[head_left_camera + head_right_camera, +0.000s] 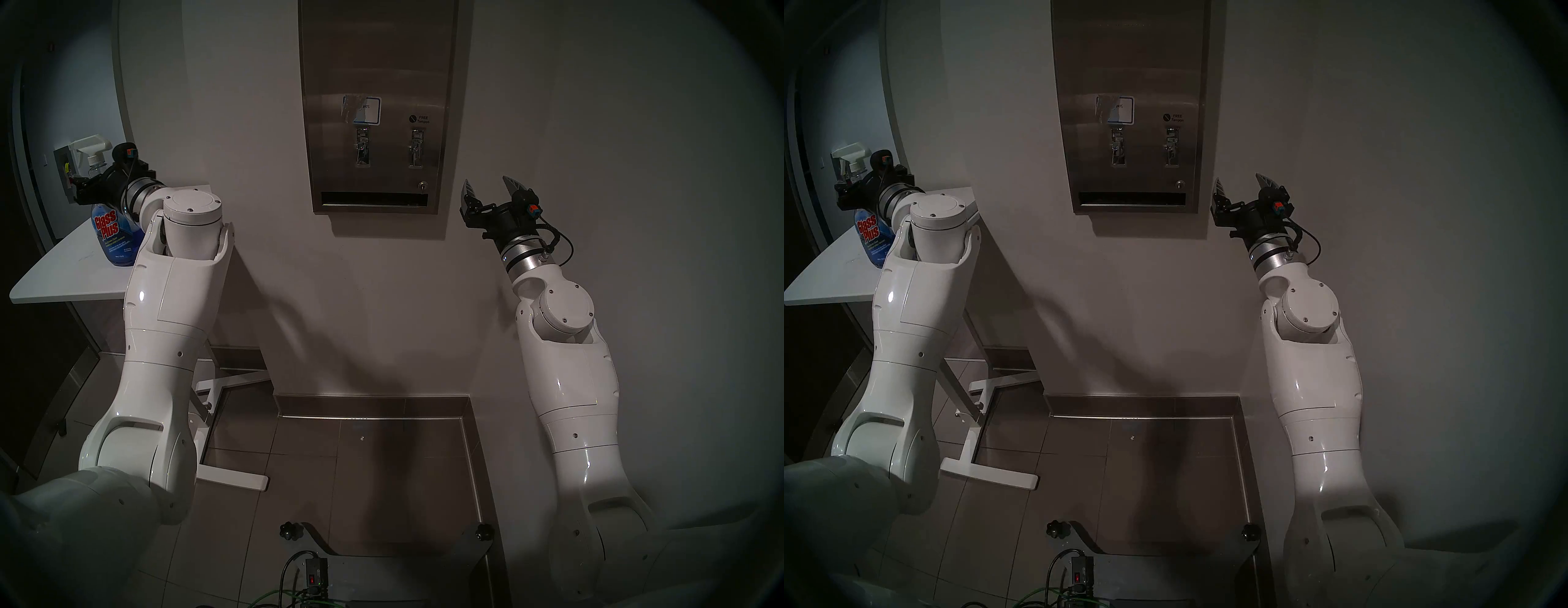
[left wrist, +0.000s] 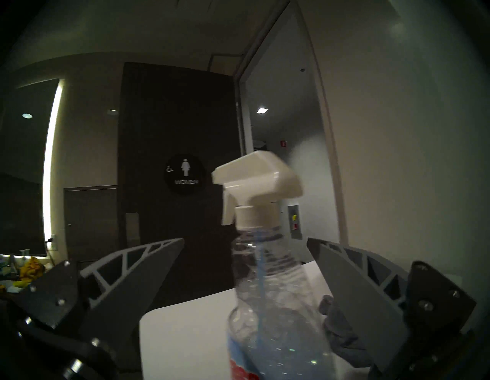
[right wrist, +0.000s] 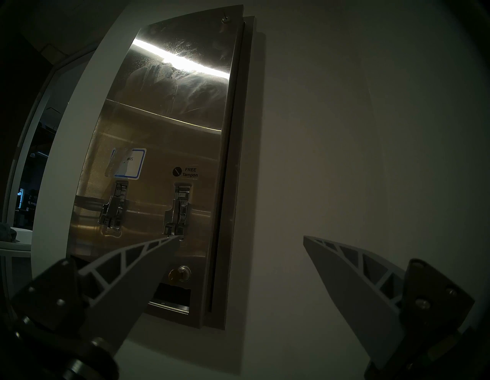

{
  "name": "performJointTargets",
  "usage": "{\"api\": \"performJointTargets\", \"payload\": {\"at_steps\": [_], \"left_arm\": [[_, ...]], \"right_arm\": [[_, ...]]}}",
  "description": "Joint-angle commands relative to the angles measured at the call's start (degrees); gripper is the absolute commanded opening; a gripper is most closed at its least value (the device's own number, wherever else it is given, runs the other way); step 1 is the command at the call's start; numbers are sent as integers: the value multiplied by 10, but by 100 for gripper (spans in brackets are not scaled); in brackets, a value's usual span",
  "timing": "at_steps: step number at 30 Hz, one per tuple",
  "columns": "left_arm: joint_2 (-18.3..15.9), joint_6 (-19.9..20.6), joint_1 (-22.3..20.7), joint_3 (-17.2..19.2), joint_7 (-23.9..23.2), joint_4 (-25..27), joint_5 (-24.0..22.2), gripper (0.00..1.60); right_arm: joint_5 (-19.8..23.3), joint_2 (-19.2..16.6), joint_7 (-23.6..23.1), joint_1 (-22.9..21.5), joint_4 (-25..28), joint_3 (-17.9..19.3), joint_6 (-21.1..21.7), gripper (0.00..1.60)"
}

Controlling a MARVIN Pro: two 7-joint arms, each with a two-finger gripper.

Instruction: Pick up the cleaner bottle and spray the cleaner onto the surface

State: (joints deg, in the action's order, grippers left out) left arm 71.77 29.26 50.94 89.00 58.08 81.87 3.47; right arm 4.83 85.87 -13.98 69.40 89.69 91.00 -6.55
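Standing upright on the table (image 1: 51, 271), cleaner bottle (image 2: 267, 305) sits between the wide, empty left end effector (image 2: 245, 265) fingers. Right end effector (image 3: 238, 244): wide, empty. Risk: off-centre closing may tip the bottle.

Public women's restroom: brushed stainless-steel wall dispenser (image 1: 377, 106) labelled "FREE Tampon", round black "WOMEN" door sign (image 2: 184, 173), grey tiled floor (image 1: 360, 475) with metal baseboard.
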Motion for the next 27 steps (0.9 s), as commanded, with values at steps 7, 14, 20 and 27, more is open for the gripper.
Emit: {"api": "performJointTargets", "payload": {"at_steps": [7, 14, 20, 27], "left_arm": [[4, 35, -90, 3, 74, -48, 34, 160], [19, 49, -113, -3, 107, -78, 39, 160], [33, 52, -138, -4, 124, -111, 33, 160], [48, 45, -165, -3, 126, -153, 24, 160]], "right_arm": [[-1, -1, -3, -20, 22, -1, -6, 160], [-2, -1, -4, -20, 23, -1, -7, 160], [-2, -1, -5, -20, 24, -1, -7, 160], [-2, -1, -7, -20, 25, -1, -7, 160]]}}
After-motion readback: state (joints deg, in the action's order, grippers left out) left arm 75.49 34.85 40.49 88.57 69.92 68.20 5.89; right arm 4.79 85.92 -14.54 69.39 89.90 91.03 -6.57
